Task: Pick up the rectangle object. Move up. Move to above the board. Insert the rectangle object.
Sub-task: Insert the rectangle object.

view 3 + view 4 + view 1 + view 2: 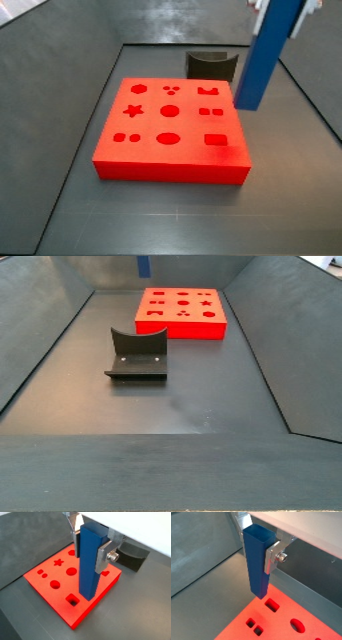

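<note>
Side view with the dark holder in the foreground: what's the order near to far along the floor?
Dark grey curved holder → red board → blue rectangle object, of which only the lower end shows at the top edge, above and beyond the board's far corner. The end effector holding it is out of frame here.

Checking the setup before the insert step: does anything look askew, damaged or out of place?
Nothing stands out. The gripper holds the blue rectangle object upright in the air above the red board, not yet in a hole. The board lies flat and looks intact. The dark grey curved holder stands apart from the board on the floor.
</note>
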Motion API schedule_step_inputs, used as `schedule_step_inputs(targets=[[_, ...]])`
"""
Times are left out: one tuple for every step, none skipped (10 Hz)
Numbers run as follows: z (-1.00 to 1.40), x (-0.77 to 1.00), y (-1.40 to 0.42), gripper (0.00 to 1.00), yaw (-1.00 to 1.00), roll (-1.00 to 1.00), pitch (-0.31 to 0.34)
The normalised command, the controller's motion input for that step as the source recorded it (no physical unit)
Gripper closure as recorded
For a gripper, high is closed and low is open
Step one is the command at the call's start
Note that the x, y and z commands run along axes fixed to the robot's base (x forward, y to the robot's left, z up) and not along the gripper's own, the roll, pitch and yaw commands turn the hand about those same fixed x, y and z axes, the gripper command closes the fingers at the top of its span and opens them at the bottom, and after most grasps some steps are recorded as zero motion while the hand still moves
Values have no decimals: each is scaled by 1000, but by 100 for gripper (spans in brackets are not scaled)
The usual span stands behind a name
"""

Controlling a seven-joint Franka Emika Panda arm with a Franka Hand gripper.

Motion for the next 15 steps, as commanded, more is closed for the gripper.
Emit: schedule_step_inputs(targets=[[-351,0,-71,100,146,151,0],[-177,0,-17,100,74,69,0],[-29,0,-3,100,0,0,0],[-114,0,-177,100,57,100,0],[-109,0,-243,100,106,161,29],[-111,0,-231,100,109,157,26],[-103,0,-157,100,106,114,3],[-20,0,-49,100,60,27,0],[0,0,0,100,37,0,0],[0,0,0,100,57,30,0],[-51,0,-9,100,69,46,-44],[-86,0,-20,100,83,36,-90],[-94,0,0,100,83,19,-107],[-103,-11,0,100,83,9,-123],[-117,-20,-11,100,86,14,-124]])
